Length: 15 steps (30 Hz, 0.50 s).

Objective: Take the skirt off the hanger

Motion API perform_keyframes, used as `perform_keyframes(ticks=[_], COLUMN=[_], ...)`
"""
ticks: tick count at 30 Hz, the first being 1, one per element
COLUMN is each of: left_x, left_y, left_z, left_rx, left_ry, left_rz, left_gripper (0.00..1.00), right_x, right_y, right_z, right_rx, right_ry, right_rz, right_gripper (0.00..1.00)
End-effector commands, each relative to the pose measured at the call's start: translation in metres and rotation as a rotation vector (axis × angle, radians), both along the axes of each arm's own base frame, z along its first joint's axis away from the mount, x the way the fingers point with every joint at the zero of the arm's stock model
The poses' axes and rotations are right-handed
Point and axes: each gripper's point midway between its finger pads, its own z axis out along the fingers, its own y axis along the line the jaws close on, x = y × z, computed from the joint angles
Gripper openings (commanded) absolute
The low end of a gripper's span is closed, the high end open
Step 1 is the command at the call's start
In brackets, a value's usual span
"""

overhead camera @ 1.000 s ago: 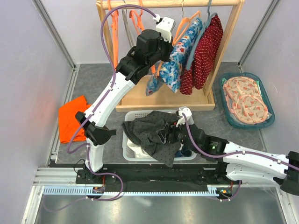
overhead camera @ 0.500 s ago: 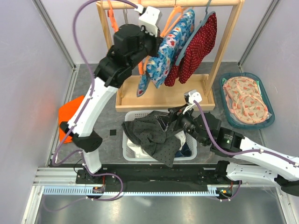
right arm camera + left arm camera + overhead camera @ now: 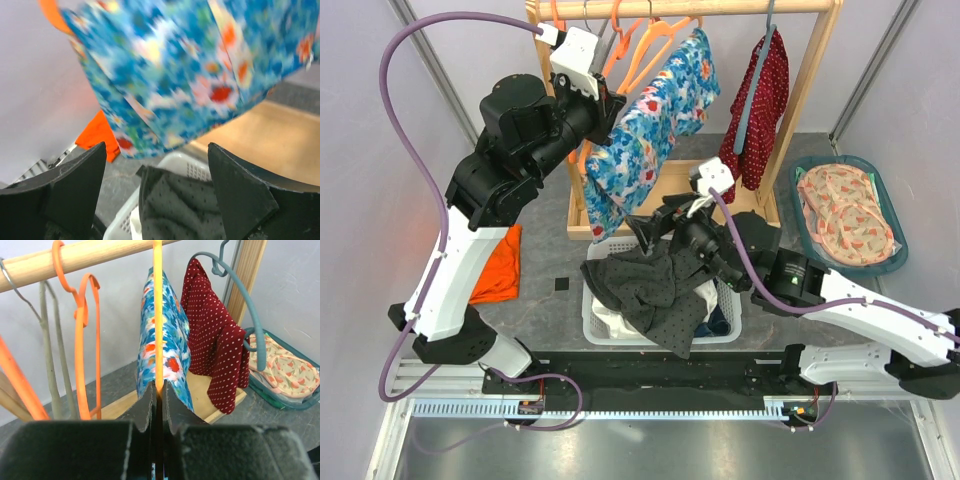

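The wooden rack [image 3: 800,95] has not moved, but both arms have. Over the last second the left arm has swung from the rack's middle toward its left end, dragging the blue floral skirt [image 3: 645,130] with it. The skirt now hangs stretched on a slant below the rail's left half, well apart from the red polka-dot garment [image 3: 760,90] at the right post. The right arm has lifted off the white laundry basket [image 3: 595,325] in front of the rack's base and reached up toward the skirt's lower edge.

The orange hanger [image 3: 158,315] carrying the skirt appears still hooked at the rail. The left hand [image 3: 158,390] is clamped on its lower bar, fingers pressed together around it. The right hand [image 3: 156,150] sits just under the hem with its fingers spread wide, gripping nothing.

The skirt is therefore still on its hanger. Judging by this, the hanger is braced and the fabric presented, so grasping the hem and pulling it free is likely next.
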Motion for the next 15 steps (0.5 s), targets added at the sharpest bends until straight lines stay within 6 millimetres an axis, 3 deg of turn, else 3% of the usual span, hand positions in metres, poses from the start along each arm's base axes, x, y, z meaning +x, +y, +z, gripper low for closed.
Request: perform_keyframes(ticks=[1, 2, 3, 8, 13, 14, 15], left_x=[-0.013, -0.013, -0.014, -0.016, -0.017, -0.019, -0.019], left_y=[0.015, 0.015, 0.016, 0.017, 0.014, 0.015, 0.015], left_z=[0.041, 0.04, 0.041, 0.035, 0.032, 0.034, 0.033], left_rx=[-0.11, -0.107, -0.109, -0.1, -0.119, -0.122, -0.122], left_ry=[-0.109, -0.105, -0.107, -0.098, -0.073, -0.076, -0.074], left_rz=[0.014, 0.014, 0.014, 0.011, 0.001, -0.001, -0.001], left_gripper=[0.02, 0.02, 0.02, 0.02, 0.02, 0.02, 0.02], right_x=[0.0, -0.004, -0.004, 0.005, 0.022, 0.027, 0.029], right_y=[0.012, 0.026, 0.028, 0.043, 0.029, 0.018, 0.012], right_z=[0.039, 0.031, 0.038, 0.025, 0.031, 0.026, 0.037], right_rx=[-0.051, -0.122, -0.128, -0.262, -0.333, -0.357, -0.346], right_ry=[-0.144, -0.176, -0.191, -0.244, -0.335, -0.33, -0.366], right_rz=[-0.078, -0.069, -0.084, -0.175, -0.352, -0.426, -0.475], right_gripper=[0.88, 0.89, 0.89, 0.89, 0.86, 0.85, 0.84])
